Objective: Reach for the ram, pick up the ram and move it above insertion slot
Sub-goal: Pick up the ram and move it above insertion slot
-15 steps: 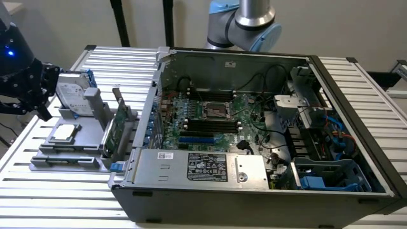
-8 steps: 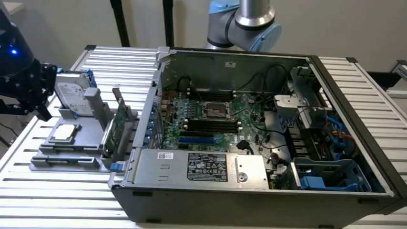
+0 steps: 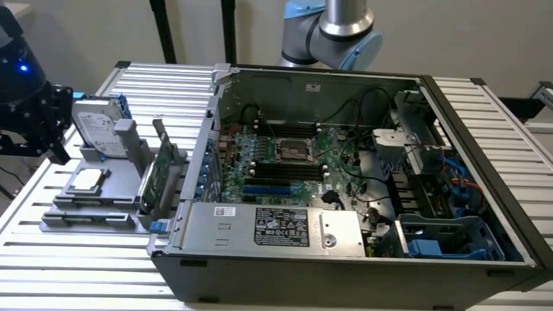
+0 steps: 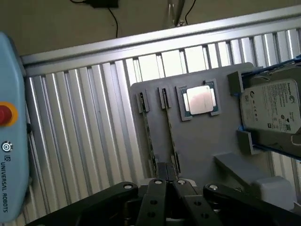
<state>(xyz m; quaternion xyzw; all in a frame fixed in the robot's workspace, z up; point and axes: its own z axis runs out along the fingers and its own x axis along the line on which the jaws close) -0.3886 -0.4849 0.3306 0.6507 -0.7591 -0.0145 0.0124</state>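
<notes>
From the wrist, the gripper [image 4: 167, 170] has its two black fingers pressed together tip to tip, with nothing caught between them. It hangs over a flat grey holder [image 4: 202, 141] that lies on a ribbed metal table [image 4: 80, 141]. Two thin sticks of ram stand on edge in the holder, side by side. The first ram stick [image 4: 169, 134] is next to the processor [image 4: 200, 100], and the second ram stick [image 4: 147, 136] is on its other side. The closed fingertips sit over one end of the first ram stick, but well above it, not touching it. The processor lies flat in a square pocket between the sticks and a hard drive [image 4: 273, 110], which is propped up in the holder. A pale blue control pendant [image 4: 9, 132] with a red button is well apart from the holder.

In the exterior view, the holder sits on the table to the exterior view's left of an open computer case [image 3: 346, 272]. The hard drive stands upright at the holder's far end, with the processor lying flat in front of it. A green expansion card [image 3: 160, 175] stands on edge in the holder, on the side next to the case wall. The gripper is a dark mass at the exterior view's left edge, above the holder. Inside the case the motherboard [image 3: 294, 139] lies flat, with long black slots [image 3: 285, 170] running across it. The arm [image 3: 341, 29] rises behind the case.
</notes>
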